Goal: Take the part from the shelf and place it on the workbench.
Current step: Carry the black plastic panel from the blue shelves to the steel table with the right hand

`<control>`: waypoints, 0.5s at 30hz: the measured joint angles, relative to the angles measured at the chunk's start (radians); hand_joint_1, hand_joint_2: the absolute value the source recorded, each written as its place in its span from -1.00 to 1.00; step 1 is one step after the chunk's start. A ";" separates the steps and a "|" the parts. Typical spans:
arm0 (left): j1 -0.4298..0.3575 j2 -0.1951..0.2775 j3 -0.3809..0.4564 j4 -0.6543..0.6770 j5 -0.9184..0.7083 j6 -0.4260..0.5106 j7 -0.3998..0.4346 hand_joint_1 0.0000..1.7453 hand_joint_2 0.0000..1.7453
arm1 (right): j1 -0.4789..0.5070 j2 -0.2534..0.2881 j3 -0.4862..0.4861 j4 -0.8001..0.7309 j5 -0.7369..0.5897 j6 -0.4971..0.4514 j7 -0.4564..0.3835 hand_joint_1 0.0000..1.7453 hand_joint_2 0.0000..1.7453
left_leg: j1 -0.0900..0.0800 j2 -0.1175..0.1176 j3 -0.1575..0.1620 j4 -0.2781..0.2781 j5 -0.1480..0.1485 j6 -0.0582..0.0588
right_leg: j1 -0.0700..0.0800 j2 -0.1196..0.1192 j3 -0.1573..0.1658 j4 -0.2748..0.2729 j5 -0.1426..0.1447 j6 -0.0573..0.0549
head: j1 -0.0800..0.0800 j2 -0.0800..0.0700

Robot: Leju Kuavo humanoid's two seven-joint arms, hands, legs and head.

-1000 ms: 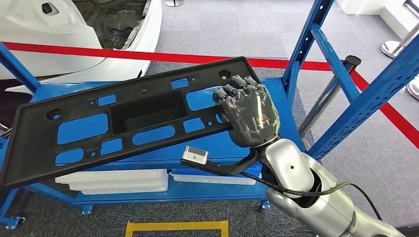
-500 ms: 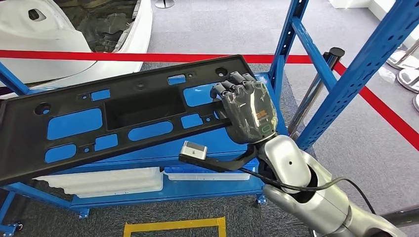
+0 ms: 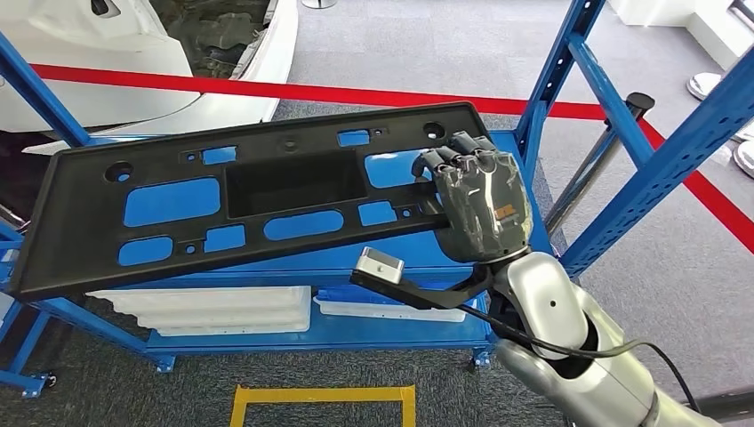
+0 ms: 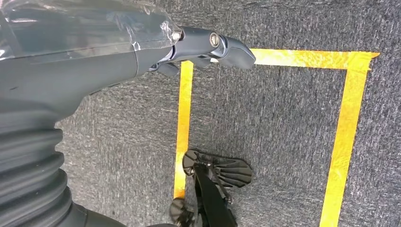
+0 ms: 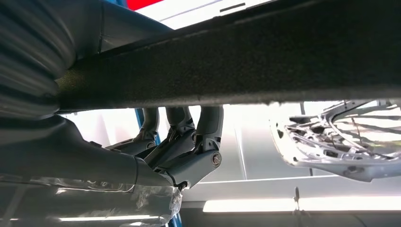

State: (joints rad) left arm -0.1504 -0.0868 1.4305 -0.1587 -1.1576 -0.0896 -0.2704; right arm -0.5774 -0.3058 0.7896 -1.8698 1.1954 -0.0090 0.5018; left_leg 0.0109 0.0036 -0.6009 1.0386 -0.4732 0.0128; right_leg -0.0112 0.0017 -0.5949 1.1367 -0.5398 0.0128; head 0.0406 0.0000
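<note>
The part (image 3: 293,182) is a long black plastic panel with several cut-outs, held nearly level above the blue shelf board (image 3: 427,251) in the head view. My right hand (image 3: 480,209) grips its right end, fingers curled over the short edge. In the right wrist view the panel's dark edge (image 5: 283,61) runs across in front of the hand, and the fingers (image 5: 189,142) wrap around it. The panel's left end sticks out past the left shelf post. My left hand (image 4: 94,52) hangs over the carpet holding nothing, thumb stretched out.
Blue shelf uprights (image 3: 658,169) rise on the right and another at far left. White foam trays (image 3: 204,307) lie on the lower shelf. Red barrier tape (image 3: 356,92) and a white car body (image 3: 80,53) lie behind. A yellow taped square (image 3: 324,396) marks the floor.
The whole view has shifted, so the camera moved. The panel now sits more level, its left end higher than before. My right hand keeps the same hold.
</note>
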 joint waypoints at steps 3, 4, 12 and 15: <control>0.000 -0.002 0.000 0.000 -0.001 0.002 0.000 -1.00 1.00 | 0.000 0.000 -0.004 0.000 -0.004 -0.005 -0.010 1.00 1.00 | -0.002 0.000 -0.008 0.002 0.009 -0.015 | 0.009 0.001 0.042 -0.100 0.023 -0.011 | 0.003 0.000; 0.001 -0.002 0.000 0.000 -0.002 0.003 0.000 -1.00 1.00 | 0.000 -0.001 -0.005 0.000 -0.006 -0.006 -0.013 1.00 1.00 | -0.002 0.000 -0.010 0.002 0.013 -0.021 | 0.010 0.001 0.039 -0.105 0.027 -0.014 | 0.002 0.000; 0.015 -0.001 0.000 0.000 -0.003 0.004 0.000 -1.00 1.00 | -0.002 0.004 -0.006 0.000 -0.010 -0.007 -0.023 1.00 1.00 | 0.007 -0.002 -0.097 0.273 -0.150 -0.054 | 0.000 -0.011 0.007 -0.118 0.066 -0.034 | -0.039 0.000; 0.016 -0.001 0.000 0.000 -0.003 0.004 0.000 -1.00 1.00 | -0.002 0.004 -0.006 0.000 -0.010 -0.007 -0.026 1.00 1.00 | 0.012 -0.003 0.009 0.106 -0.078 -0.054 | -0.001 -0.011 -0.005 -0.108 0.071 -0.027 | -0.050 0.000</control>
State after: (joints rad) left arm -0.1339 -0.0881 1.4305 -0.1587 -1.1606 -0.0852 -0.2705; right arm -0.5798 -0.3014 0.7840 -1.8696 1.1851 -0.0162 0.4763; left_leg 0.0230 0.0009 -0.5921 1.1445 -0.5512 -0.0416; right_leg -0.0125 -0.0095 -0.5996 1.0290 -0.4686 -0.0139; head -0.0092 0.0000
